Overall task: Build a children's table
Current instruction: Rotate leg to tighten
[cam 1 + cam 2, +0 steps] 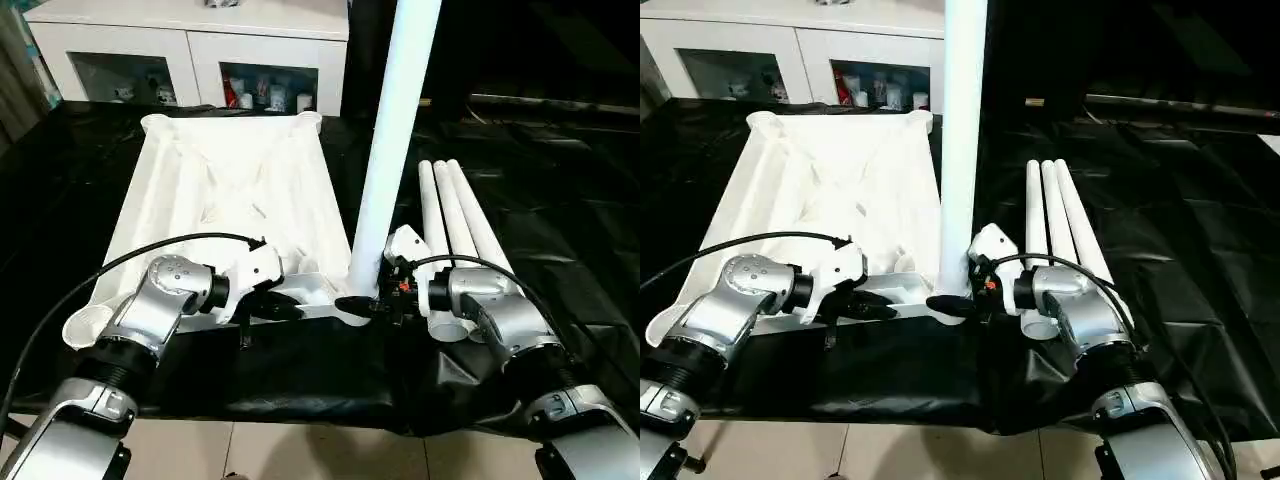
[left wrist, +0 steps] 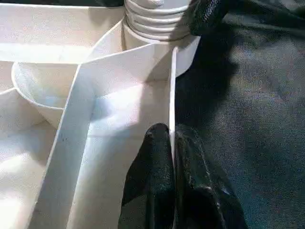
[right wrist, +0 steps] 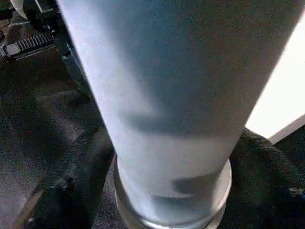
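A: Standing upright in the near right corner socket [image 1: 352, 308] of the tabletop [image 1: 225, 195], the leg [image 1: 398, 120] has its long axis running straight up out of view. The tabletop lies ribs-up on the black-covered table [image 1: 560, 230].

B: And the right claw [image 1: 372, 303]?

A: It sits at the leg's foot, one finger either side of the base, reaching in from the right. In the right wrist view the fingers [image 3: 71, 191] flank the leg; whether they press it or stand just off it, I cannot tell.

B: So the leg lies right between them, not ahead?

A: Yes. Any turn to screw it home would go about that vertical axis, I judge. The left wrist view shows thread rings [image 2: 152, 21] above the socket rim, so it looks not fully seated.

B: Left claw [image 1: 280, 308]?

A: Fingers together, pinching the tabletop's thin near edge wall just left of that socket, steadying it.

B: Spare legs [image 1: 455, 230]?

A: Three, side by side on the table to the right, axes running near to far. The right arm is nearer them.
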Tool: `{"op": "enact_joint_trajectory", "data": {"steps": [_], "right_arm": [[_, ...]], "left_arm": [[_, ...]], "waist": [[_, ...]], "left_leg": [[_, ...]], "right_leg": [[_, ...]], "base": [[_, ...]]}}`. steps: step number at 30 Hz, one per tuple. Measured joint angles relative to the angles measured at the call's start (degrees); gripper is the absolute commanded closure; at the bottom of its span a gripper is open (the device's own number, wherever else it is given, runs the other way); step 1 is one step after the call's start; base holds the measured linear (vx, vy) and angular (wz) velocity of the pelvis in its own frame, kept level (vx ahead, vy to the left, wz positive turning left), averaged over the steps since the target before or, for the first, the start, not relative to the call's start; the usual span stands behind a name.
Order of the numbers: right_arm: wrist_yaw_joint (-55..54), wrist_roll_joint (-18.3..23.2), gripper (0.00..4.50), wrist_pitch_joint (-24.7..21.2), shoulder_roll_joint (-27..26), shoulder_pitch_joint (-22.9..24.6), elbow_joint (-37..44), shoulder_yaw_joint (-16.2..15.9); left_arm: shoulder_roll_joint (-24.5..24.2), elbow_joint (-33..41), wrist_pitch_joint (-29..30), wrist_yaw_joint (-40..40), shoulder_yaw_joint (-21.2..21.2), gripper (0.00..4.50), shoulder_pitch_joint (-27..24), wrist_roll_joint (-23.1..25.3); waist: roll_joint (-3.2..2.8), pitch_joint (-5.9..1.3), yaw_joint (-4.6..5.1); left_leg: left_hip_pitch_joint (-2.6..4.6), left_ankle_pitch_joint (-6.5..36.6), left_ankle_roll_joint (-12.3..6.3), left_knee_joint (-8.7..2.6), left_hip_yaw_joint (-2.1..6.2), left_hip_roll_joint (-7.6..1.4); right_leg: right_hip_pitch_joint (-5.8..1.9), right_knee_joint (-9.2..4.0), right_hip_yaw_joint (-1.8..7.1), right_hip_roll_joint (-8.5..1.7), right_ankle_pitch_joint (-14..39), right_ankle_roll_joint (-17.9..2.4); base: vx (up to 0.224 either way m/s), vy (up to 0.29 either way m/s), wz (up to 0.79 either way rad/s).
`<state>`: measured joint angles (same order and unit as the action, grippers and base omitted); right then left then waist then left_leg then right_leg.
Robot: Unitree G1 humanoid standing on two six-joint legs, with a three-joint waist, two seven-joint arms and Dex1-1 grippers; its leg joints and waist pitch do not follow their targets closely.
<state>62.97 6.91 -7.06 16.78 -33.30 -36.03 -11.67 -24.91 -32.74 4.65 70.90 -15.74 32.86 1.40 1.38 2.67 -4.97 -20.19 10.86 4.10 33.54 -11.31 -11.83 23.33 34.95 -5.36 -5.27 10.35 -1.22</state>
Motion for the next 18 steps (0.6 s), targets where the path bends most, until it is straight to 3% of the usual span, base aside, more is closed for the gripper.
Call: {"op": "enact_joint_trajectory", "data": {"steps": [7, 18], "right_arm": [[-0.05, -0.27, 1.70, 0.03, 0.04, 0.00, 0.00, 0.03], [-1.62, -0.31, 1.78, 0.23, -0.69, 0.47, -0.20, 0.71]], "left_arm": [[-0.09, 0.26, 0.00, -0.01, 0.00, 4.50, -0.18, 0.00], [0.71, -0.20, 0.11, -1.24, 0.03, 4.50, 0.00, 0.22]], "waist": [[0.01, 0.00, 0.00], [0.02, -0.01, 0.01]], "left_leg": [[0.01, 0.00, 0.00, -0.01, 0.00, 0.00], [0.09, 0.00, 0.00, 0.01, 0.00, 0.00]], "right_leg": [[0.00, 0.00, 0.00, 0.00, 0.00, 0.00], [-0.06, 0.02, 0.00, 0.00, 0.00, 0.00]], "base": [[0.000, 0.000, 0.00], [0.000, 0.000, 0.00]]}}
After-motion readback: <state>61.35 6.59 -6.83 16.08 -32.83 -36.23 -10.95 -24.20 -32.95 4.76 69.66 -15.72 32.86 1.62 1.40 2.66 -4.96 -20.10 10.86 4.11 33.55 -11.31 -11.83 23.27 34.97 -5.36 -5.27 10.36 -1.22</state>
